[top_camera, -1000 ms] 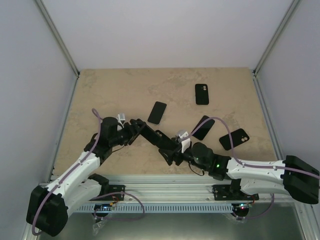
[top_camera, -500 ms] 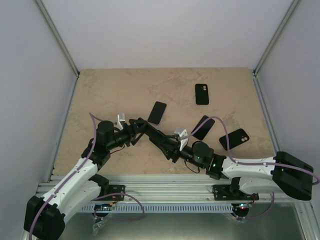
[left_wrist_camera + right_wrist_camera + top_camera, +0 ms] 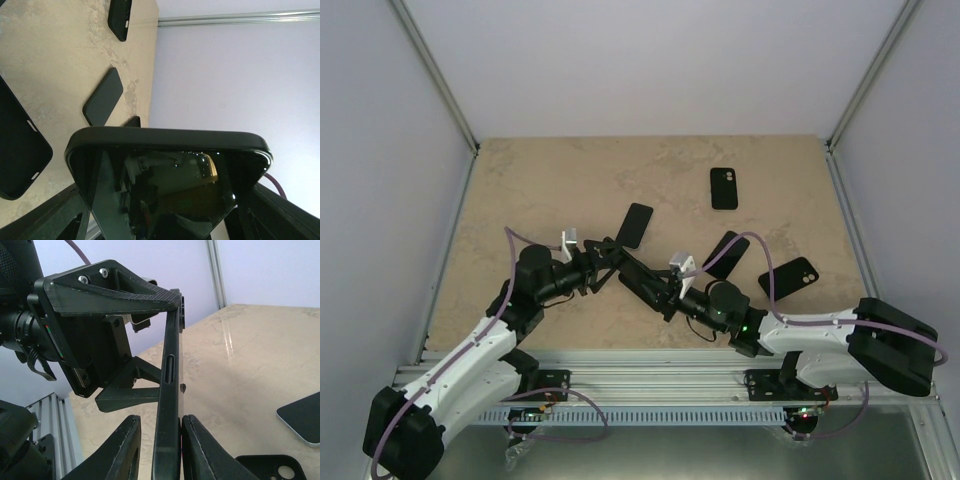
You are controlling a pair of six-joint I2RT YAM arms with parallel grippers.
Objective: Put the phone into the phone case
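Phone [image 3: 165,192] glossy, reflective — table [image 3: 540,190] matt, stone-look.

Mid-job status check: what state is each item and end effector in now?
held phone: off the table, spanning both end effectors.
left end effector: shut on held phone.
right end effector: closing on held phone.
far case: lying flat on table.
near-right case: lying flat on table.

The top camera hangs high behind the robot, looking down over the whole table [image 3: 540,190]. The left wrist camera is pressed close to the phone [image 3: 167,190], facing its glossy face with tabletop beyond. The right wrist camera catches that same phone edge-on, close, facing the left arm [image 3: 30,330].
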